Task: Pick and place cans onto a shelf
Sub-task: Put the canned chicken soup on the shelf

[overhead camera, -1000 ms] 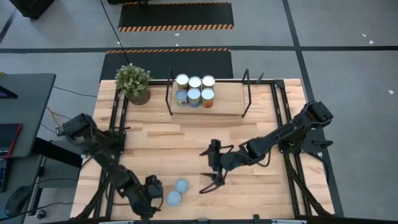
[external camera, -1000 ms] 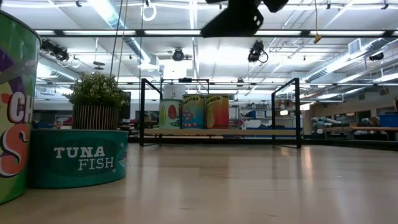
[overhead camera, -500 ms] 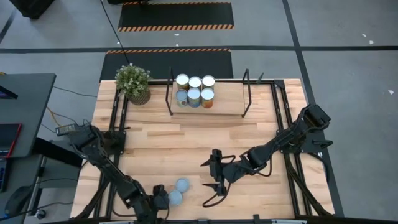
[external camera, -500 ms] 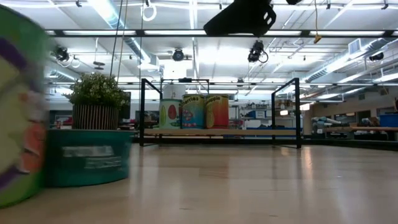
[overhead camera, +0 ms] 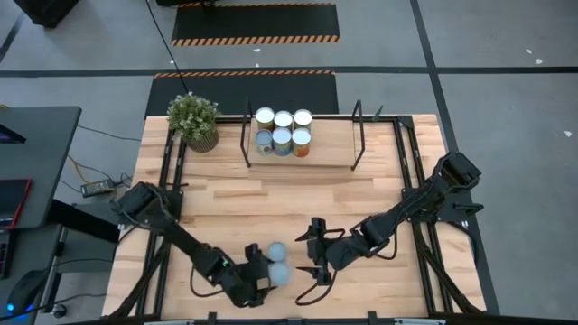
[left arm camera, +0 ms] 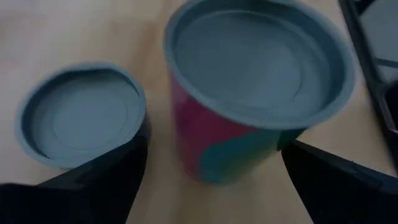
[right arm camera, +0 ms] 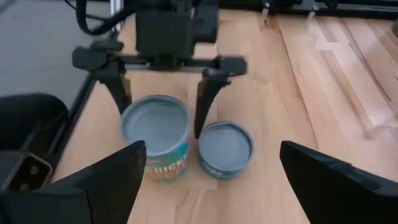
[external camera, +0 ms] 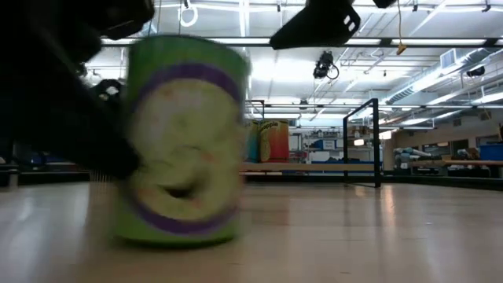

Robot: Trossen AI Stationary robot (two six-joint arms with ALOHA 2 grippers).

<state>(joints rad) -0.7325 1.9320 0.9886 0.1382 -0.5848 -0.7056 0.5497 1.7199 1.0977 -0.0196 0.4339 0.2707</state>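
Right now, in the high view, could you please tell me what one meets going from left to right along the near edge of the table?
Left end effector, open around the tall can → short can just beside it → right end effector, open and empty.

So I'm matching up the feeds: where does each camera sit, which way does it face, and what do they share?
High view: overhead, straight down; both arms, shelf, plant.
Low view: tabletop height, level across; blurred tall can close, arm parts overhead.
Left wrist view: down past its own fingers astride the tall can; tuna can beside.
Right wrist view: across the table at the left gripper and both cans.
Shared: both wrist views show the two cans.
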